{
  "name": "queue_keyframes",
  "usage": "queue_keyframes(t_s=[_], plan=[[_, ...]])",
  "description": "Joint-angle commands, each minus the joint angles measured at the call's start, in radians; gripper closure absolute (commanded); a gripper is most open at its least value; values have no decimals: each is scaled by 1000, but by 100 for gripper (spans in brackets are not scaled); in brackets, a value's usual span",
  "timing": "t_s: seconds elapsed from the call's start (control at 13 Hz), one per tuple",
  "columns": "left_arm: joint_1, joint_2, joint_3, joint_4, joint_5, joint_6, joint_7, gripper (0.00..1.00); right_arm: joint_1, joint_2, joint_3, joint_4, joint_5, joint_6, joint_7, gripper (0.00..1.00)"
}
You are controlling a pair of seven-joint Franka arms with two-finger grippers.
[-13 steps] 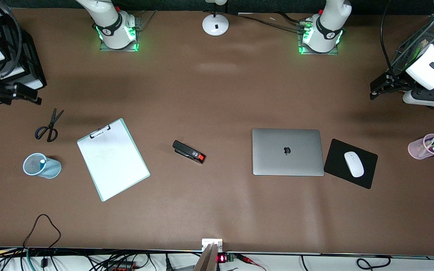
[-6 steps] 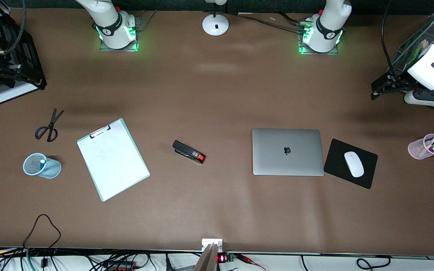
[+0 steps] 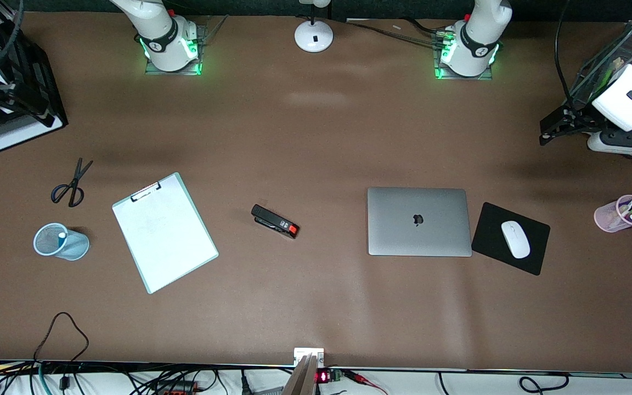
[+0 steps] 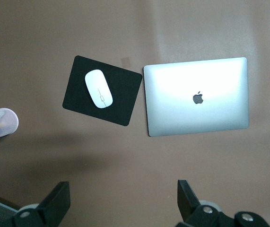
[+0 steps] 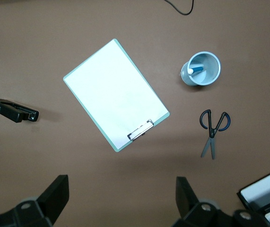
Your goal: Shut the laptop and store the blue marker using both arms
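The silver-grey laptop (image 3: 419, 221) lies shut on the table, apple logo up, beside the black mouse pad (image 3: 489, 236); it also shows in the left wrist view (image 4: 197, 96). The blue marker (image 5: 196, 70) stands in a light blue mesh cup (image 3: 61, 241) at the right arm's end of the table, white end up. My left gripper (image 4: 124, 203) is open and empty, high over bare table at the left arm's end. My right gripper (image 5: 123, 201) is open and empty, high over the right arm's end, above bare table by the clipboard (image 5: 116, 94).
Scissors (image 3: 71, 185) lie by the cup, and a clipboard (image 3: 163, 232) and a black stapler (image 3: 275, 221) lie between the cup and the laptop. A white mouse (image 3: 515, 239) sits on the pad. A pink cup (image 3: 620, 214) holds mixed markers. A lamp base (image 3: 314, 35) stands between the arm bases.
My right gripper has drawn up and back toward the corner at the right arm's end. The left arm has barely shifted. Nothing on the table has moved.
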Motion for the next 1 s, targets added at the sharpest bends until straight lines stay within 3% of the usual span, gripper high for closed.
queue_keyframes(t_s=[0.0,0.31,0.92], plan=[[-10,-3,4,13,18,-15,-4,0,4,15,5,21,-9,-50,12,0],[-10,-3,4,11,18,-21,-4,0,-2,27,1,21,7,-46,-145,0],[-11,-4,1,13,19,-29,-4,0,-5,37,-2,24,7,-53,-157,0]])
